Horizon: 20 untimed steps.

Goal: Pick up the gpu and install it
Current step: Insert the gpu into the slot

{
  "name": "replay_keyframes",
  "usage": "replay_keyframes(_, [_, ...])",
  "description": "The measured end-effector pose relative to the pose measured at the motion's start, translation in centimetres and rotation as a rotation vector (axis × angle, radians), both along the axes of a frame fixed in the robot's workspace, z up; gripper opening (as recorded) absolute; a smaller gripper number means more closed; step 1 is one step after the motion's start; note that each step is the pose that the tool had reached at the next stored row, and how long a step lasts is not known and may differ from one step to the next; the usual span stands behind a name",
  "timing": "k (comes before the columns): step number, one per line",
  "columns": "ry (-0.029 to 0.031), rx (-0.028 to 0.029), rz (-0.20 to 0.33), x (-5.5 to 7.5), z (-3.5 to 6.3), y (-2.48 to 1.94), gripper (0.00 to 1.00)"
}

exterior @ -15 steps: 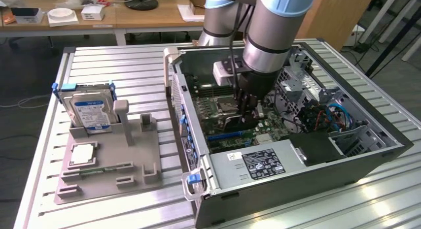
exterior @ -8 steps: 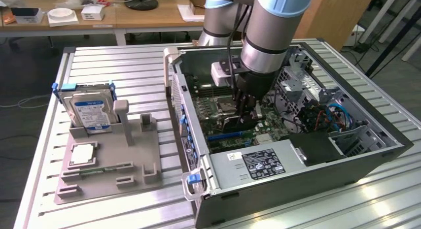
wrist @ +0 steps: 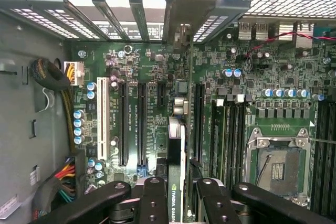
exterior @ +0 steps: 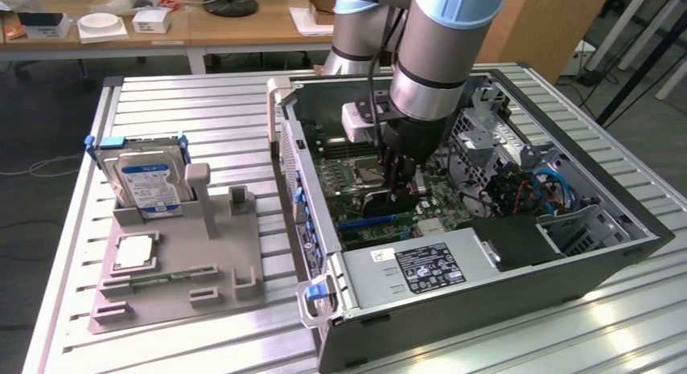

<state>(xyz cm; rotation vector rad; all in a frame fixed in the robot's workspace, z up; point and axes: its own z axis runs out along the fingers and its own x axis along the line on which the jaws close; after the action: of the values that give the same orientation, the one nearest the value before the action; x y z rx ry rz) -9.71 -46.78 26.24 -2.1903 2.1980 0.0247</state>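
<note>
Far on the exterior view's left, the hard drive (exterior: 148,181) stands in its grey fixture (exterior: 183,277). Further right, inside the open computer case (exterior: 601,253), the gripper (exterior: 395,181) is partly closed. Its fingers (wrist: 153,198) pinch the gpu (wrist: 176,150) edge-on over the motherboard (wrist: 131,66).

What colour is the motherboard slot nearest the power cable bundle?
White; the slot shows best in the wrist view.

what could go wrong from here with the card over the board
1. The thin black gpu card, clamped edge-on in the black gripper, hangs beside a long black slot on the green motherboard; slightly off, its edge could strike board parts.
2. Its far end sits near the grey metal rear slot bars and might catch there.
</note>
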Motion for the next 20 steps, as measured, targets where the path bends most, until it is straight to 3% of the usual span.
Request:
replay_keyframes(5, [-0.0002, -0.0001, 0.000, -0.04, -0.01, 0.28, 0.26])
replay_keyframes(20, [-0.0001, -0.0034, 0.000, -0.49, -0.05, 0.30, 0.26])
